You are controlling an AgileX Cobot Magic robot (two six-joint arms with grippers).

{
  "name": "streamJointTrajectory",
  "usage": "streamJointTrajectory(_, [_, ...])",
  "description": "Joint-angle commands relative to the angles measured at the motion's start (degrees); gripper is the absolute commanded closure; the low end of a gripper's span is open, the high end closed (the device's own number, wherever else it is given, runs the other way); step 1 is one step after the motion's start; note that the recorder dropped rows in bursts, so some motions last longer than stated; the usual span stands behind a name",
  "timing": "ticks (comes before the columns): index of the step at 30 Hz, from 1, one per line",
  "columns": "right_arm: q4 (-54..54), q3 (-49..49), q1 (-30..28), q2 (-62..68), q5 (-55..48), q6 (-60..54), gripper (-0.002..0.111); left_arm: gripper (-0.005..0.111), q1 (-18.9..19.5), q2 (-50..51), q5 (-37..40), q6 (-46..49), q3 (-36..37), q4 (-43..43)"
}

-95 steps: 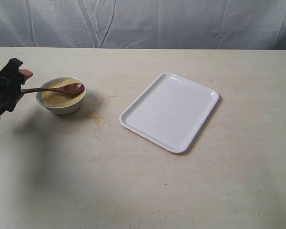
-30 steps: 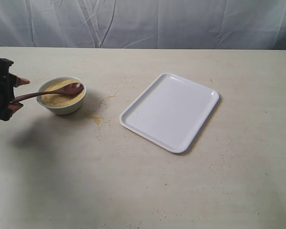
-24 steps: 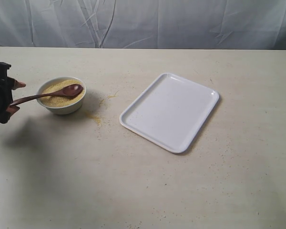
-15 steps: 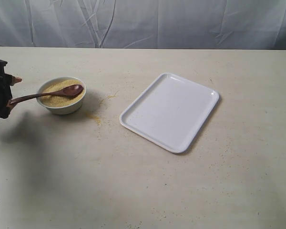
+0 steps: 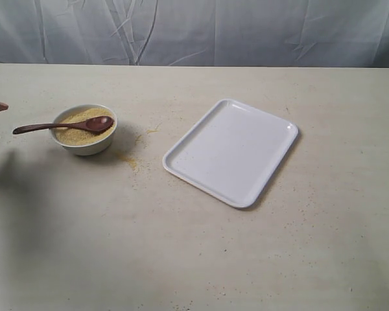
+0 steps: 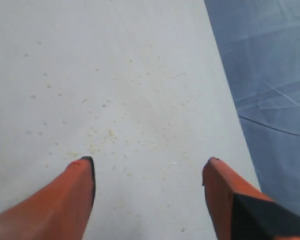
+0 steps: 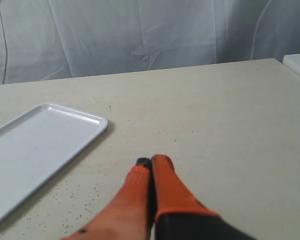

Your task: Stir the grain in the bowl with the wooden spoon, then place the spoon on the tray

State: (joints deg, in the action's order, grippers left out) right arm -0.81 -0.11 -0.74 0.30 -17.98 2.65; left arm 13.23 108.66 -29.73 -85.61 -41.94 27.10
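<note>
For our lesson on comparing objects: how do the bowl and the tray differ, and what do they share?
Shape: the bowl is round, the tray rectangular.
Size: the bowl is far smaller than the tray.
Contents: the bowl holds grain and the scoop of a spoon; the tray holds neither.
Both are white and sit on the table.
</note>
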Motion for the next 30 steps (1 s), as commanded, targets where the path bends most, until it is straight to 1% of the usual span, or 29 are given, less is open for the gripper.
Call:
streamJointTrajectory(1, [0.1, 0.1, 0.2, -0.3, 0.5, -0.1, 0.108, 0.046, 2.8, -1.9, 1.2, -5.6, 1.1, 10.9])
streamJointTrajectory(3, [0.1, 0.1, 0.2, -0.3, 0.5, -0.1, 0.108, 0.046, 3.2, -3.9, 0.4, -7.9, 2.5, 13.8])
streamJointTrajectory(5, [0.1, 0.1, 0.2, -0.3, 0.5, -0.1, 0.108, 0.046, 3.2, -6.2, -1.6, -10.1, 4.7, 15.0])
streamJointTrajectory(8, [0.1, 0.1, 0.2, -0.3, 0.5, -0.1, 0.108, 0.046, 3.2, -7.3, -7.2, -11.7, 8.0, 14.8])
streamJointTrajectory(11, [0.1, 0.1, 0.2, -0.3, 0.5, -0.1, 0.108, 0.046, 3.0, -5.7, -11.7, -13.1, 9.9, 15.1])
streamJointTrajectory(15, [0.1, 0.1, 0.2, -0.3, 0.5, -0.1, 0.108, 0.044, 1.0, -1.3, -14.8, -13.2, 10.1, 14.0])
streamJointTrajectory(16, [0.1, 0.1, 0.2, -0.3, 0.5, -0.1, 0.108, 0.044, 0.3, -0.2, -16.3, -13.2, 10.1, 12.7])
streamJointTrajectory(17, [0.1, 0.1, 0.2, -0.3, 0.5, -0.1, 0.108, 0.043, -0.9, 2.3, -19.7, -13.2, 10.0, 9.6])
streamJointTrajectory(19, [0.1, 0.1, 0.2, -0.3, 0.5, -0.1, 0.108, 0.043, -2.0, 5.2, -22.3, -13.2, 8.8, 6.4])
streamJointTrajectory(24, [0.1, 0.1, 0.2, -0.3, 0.5, -0.1, 0.108, 0.044, -2.4, 7.3, -25.5, -12.5, 5.6, 4.6])
streamJointTrajectory(25, [0.1, 0.1, 0.2, -0.3, 0.5, -0.1, 0.108, 0.045, -2.4, 7.3, -27.2, -11.2, 5.3, 3.6])
streamJointTrajectory(27, [0.1, 0.1, 0.2, -0.3, 0.5, -0.1, 0.108, 0.049, -2.4, 7.3, -27.1, -10.6, 5.4, 3.5])
streamJointTrajectory(28, [0.1, 0.1, 0.2, -0.3, 0.5, -0.1, 0.108, 0.053, -2.4, 7.3, -26.8, -10.6, 5.4, 3.6])
streamJointTrajectory(29, [0.1, 0.1, 0.2, -0.3, 0.5, -0.1, 0.108, 0.061, -2.4, 7.3, -26.9, -10.6, 5.4, 3.8])
streamJointTrajectory(30, [0.1, 0.1, 0.2, -0.3, 0.5, -0.1, 0.108, 0.065, -2.4, 7.3, -27.0, -10.6, 5.4, 3.8])
